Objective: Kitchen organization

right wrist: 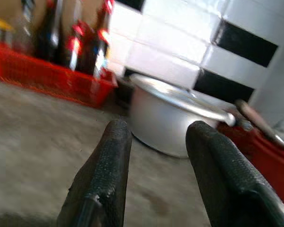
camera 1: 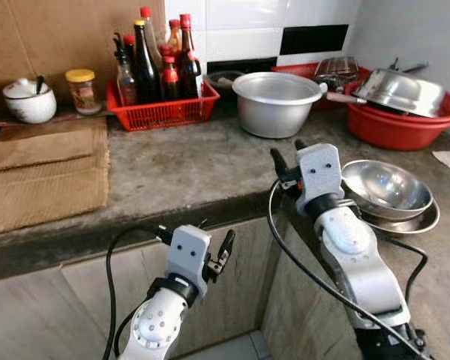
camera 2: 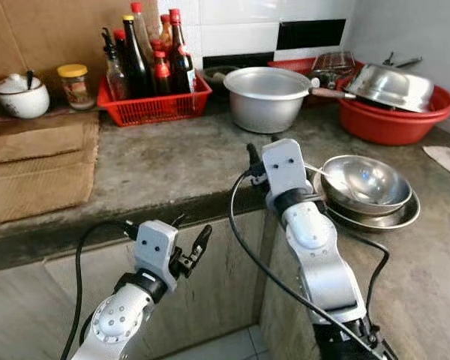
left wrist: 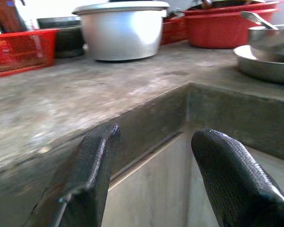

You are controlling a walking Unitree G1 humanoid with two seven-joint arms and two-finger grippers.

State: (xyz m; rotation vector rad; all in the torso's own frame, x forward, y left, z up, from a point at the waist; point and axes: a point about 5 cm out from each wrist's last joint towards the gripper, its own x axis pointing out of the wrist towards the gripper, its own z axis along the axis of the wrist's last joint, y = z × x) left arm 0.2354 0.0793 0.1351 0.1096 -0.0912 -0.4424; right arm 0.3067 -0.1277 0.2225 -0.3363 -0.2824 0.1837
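My right pincer [camera 1: 286, 152] hangs over the front edge of the grey concrete surface [camera 1: 180, 169], fingers parted and grasping nothing, pointed toward twelve o'clock at the large round aluminium pot [camera 1: 276, 103]. My left pincer [camera 1: 210, 247] sits lower, in front of the surface's edge by the pale cabinet front [camera 1: 75, 300], also released, with open space between its two black fingers [left wrist: 92, 165].

At eleven o'clock from my right pincer stands the red plastic basket [camera 1: 163, 111] packed with dark sauce bottles with red and yellow caps [camera 1: 156, 56], against the white and black tiled wall [camera 1: 285, 30]. Further left, near ten o'clock, a glass jar with a yellow lid [camera 1: 82, 90] stands just beside a white ceramic lidded pot [camera 1: 28, 99], in front of a sheet of brown cardboard [camera 1: 60, 34]. More flattened cardboard [camera 1: 41, 172] lies on the surface at nine o'clock.

At three o'clock, just beside my right wrist, a shiny steel bowl [camera 1: 386, 187] is nested on a steel plate [camera 1: 416, 223]. At one o'clock, the red plastic basin [camera 1: 401, 124] holds an upturned steel bowl [camera 1: 400, 90].
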